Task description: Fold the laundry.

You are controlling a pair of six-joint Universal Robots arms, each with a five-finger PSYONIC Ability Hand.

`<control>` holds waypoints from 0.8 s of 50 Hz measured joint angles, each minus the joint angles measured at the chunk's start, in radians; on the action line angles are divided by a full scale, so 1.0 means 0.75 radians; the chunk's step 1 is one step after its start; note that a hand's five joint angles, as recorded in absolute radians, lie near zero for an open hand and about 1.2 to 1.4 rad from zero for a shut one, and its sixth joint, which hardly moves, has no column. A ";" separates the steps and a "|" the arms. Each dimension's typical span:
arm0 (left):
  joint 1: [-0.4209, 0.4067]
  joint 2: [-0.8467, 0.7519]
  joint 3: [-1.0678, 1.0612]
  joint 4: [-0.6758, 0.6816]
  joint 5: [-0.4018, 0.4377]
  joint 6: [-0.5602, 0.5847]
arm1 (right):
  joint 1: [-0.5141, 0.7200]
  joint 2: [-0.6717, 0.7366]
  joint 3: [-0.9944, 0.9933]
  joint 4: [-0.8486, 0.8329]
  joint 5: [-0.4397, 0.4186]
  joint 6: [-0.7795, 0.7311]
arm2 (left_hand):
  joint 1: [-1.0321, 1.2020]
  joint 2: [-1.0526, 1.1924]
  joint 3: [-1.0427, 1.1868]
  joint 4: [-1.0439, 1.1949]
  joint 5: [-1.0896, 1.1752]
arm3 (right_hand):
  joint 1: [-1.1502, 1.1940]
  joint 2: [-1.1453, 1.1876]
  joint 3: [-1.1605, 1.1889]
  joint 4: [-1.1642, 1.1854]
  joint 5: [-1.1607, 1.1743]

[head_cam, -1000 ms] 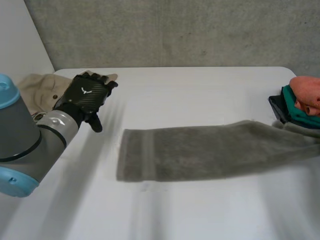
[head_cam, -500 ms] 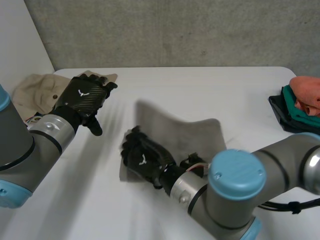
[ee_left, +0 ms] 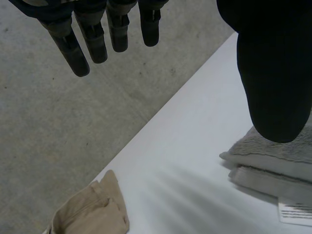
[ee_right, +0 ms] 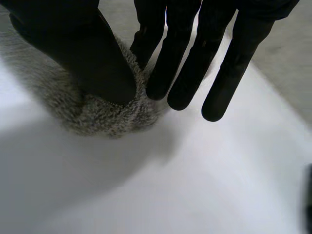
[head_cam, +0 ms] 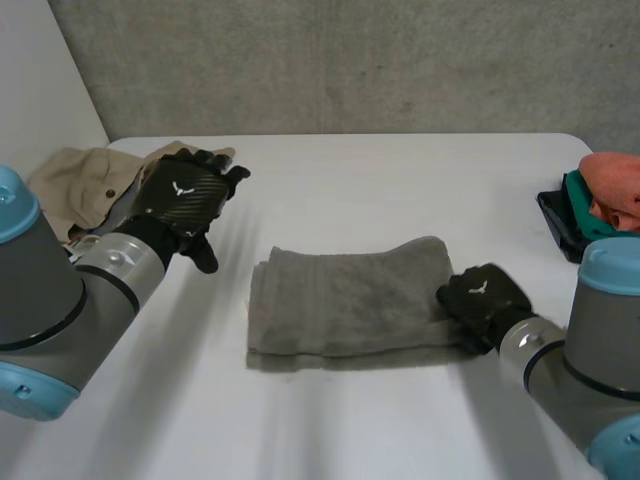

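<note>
The grey terry-cloth towel [head_cam: 345, 300] lies doubled over at the centre of the white table [head_cam: 400, 170]. The right hand [head_cam: 483, 300] is at the towel's right end, with thumb and one finger nipping the folded edge and the other fingers straight. The left hand [head_cam: 185, 195], upper left, hovers with fingers spread, holding nothing. The towel looks light, limp and grippy and would likely sag, so its corners or the fold seem the best holds. A white care label [ee_left: 295, 214] pokes out by the lower layer; its print is too small to read.
</note>
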 measured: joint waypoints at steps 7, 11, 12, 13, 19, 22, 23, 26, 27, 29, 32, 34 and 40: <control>-0.014 0.007 -0.003 -0.002 -0.001 -0.001 | 0.189 -0.039 -0.117 -0.259 0.089 -0.089 | 0.000 0.000 0.000 0.000 0.000 | 0.000 0.000 0.002 0.006 0.022; -0.012 0.022 -0.002 -0.004 -0.004 -0.003 | 0.398 -0.041 -0.171 -0.353 0.002 -0.099 | 0.000 0.000 0.000 0.000 0.000 | 0.000 0.000 0.002 0.006 0.028; -0.010 0.026 -0.001 -0.005 -0.005 -0.004 | 0.441 -0.030 -0.178 -0.362 -0.029 -0.099 | 0.000 0.000 0.000 0.000 0.000 | 0.000 0.000 0.002 0.006 0.030; -0.009 0.029 -0.001 -0.006 -0.006 -0.006 | 0.489 -0.010 -0.185 -0.368 -0.070 -0.100 | 0.000 0.000 0.000 0.000 0.000 | 0.000 0.000 0.002 0.006 0.031; -0.009 0.041 0.000 -0.015 -0.012 -0.076 | 0.631 0.143 -0.243 -0.278 -0.180 -0.083 | 0.000 0.000 0.000 0.000 0.000 | -0.859 -0.886 -0.864 -0.865 -0.860; -0.014 0.042 0.006 -0.019 -0.015 -0.149 | 0.634 0.180 -0.284 -0.206 -0.116 -0.028 | 0.000 0.000 0.000 0.000 0.000 | -1.104 -1.228 -1.224 -1.232 -1.208; -0.018 0.043 0.009 -0.021 -0.016 -0.181 | 0.626 0.184 -0.299 -0.181 -0.081 0.010 | 0.000 0.000 0.000 0.000 0.000 | -1.117 -1.272 -1.278 -1.285 -1.251; -0.030 0.042 0.024 -0.027 -0.019 -0.268 | 0.592 0.175 -0.335 -0.136 -0.005 0.119 | 0.000 0.000 0.000 0.000 0.000 | -1.117 -1.280 -1.302 -1.313 -1.264; -0.044 0.039 0.038 -0.034 -0.022 -0.333 | 0.553 0.158 -0.358 -0.110 0.042 0.216 | 0.000 0.000 0.000 0.000 0.000 | -1.117 -1.280 -1.302 -1.313 -1.264; -0.063 0.030 0.057 -0.045 -0.024 -0.400 | 0.500 0.130 -0.384 -0.077 0.070 0.329 | 0.000 0.000 0.000 0.000 0.000 | -1.117 -1.280 -1.302 -1.313 -1.264; -0.099 -0.005 0.085 -0.072 -0.034 -0.477 | 0.419 0.108 -0.443 0.021 0.049 0.490 | 0.000 0.000 0.000 0.000 0.000 | -1.117 -1.280 -1.302 -1.314 -1.264; -0.133 -0.057 0.107 -0.103 -0.051 -0.516 | 0.374 0.129 -0.509 0.126 0.001 0.587 | 0.000 0.000 0.000 0.000 0.000 | -1.117 -1.280 -1.302 -1.314 -1.264; -0.225 -0.239 0.159 -0.194 -0.144 -0.542 | 0.323 0.291 -0.719 0.408 -0.122 0.704 | 0.000 0.000 0.000 0.000 0.000 | -1.117 -1.280 -1.302 -1.314 -1.264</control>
